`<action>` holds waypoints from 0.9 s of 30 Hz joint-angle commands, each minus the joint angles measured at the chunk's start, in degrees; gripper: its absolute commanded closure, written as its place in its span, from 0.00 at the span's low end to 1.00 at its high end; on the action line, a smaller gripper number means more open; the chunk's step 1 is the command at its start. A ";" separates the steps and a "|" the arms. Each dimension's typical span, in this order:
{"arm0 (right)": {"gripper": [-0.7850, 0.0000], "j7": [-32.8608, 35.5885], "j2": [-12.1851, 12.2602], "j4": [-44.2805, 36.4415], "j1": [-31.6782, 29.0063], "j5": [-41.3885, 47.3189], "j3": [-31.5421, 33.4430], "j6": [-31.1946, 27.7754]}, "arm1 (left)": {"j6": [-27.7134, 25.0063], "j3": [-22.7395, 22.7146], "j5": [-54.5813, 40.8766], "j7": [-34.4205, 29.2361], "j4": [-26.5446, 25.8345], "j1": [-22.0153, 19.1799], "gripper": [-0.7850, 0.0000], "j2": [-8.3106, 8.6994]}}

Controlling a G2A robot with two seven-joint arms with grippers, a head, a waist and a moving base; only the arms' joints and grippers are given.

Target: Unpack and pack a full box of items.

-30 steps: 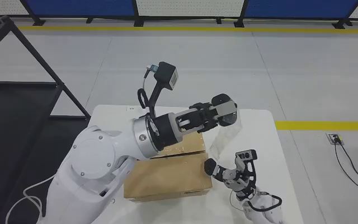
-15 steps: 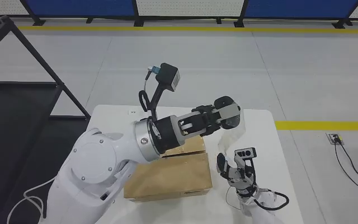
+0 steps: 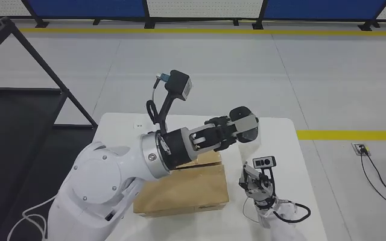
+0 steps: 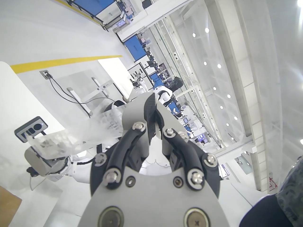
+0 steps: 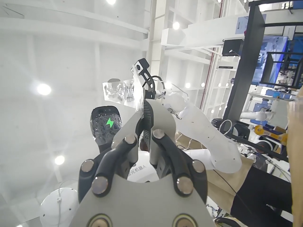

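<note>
Beside the brown cardboard box (image 3: 181, 190), over the white tabletop (image 3: 283, 138), a clear plastic film (image 4: 78, 133) is being pinched by the closed left hand (image 4: 155, 116) and closed right hand (image 5: 144, 112), probably advancing unpacking.

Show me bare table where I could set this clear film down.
Free: table strip between right gripper and its right edge; far-left corner beyond the box. Crowded: the gap between box and right gripper, with the clear film stretched to the left gripper.
</note>
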 commanded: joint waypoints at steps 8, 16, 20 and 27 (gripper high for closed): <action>1.00 -6.62 2.10 -9.03 -1.52 -17.78 4.92 5.97 | -0.30 -12.25 -0.06 -2.46 -5.71 10.82 1.00 1.96; 1.00 -10.73 3.62 -18.38 -2.91 -27.38 8.80 13.26 | -2.63 -23.81 -1.74 -5.10 -9.45 23.23 1.00 3.38; 1.00 -11.15 4.37 -21.88 -3.55 -32.44 9.66 18.48 | -5.82 -28.65 -3.64 -4.67 -9.77 29.88 1.00 3.68; 1.00 -13.90 5.06 -25.84 -4.60 -38.27 9.12 23.64 | -12.41 -34.68 -6.84 -4.94 -9.00 41.41 1.00 3.85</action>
